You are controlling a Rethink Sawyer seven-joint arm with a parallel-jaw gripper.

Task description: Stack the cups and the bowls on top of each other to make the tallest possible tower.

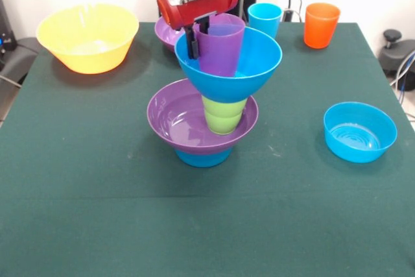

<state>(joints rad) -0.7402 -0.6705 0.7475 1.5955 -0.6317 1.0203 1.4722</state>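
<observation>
My gripper (196,34) clamps the translucent purple cup's (220,45) rim inside the glossy large blue bowl (249,63), mid-table.

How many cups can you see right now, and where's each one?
4. The purple cup sits in the large blue bowl topping the tower, at the hand. The lime green cup is beneath that bowl. The light blue cup and orange cup stand at the table's far edge.
</observation>
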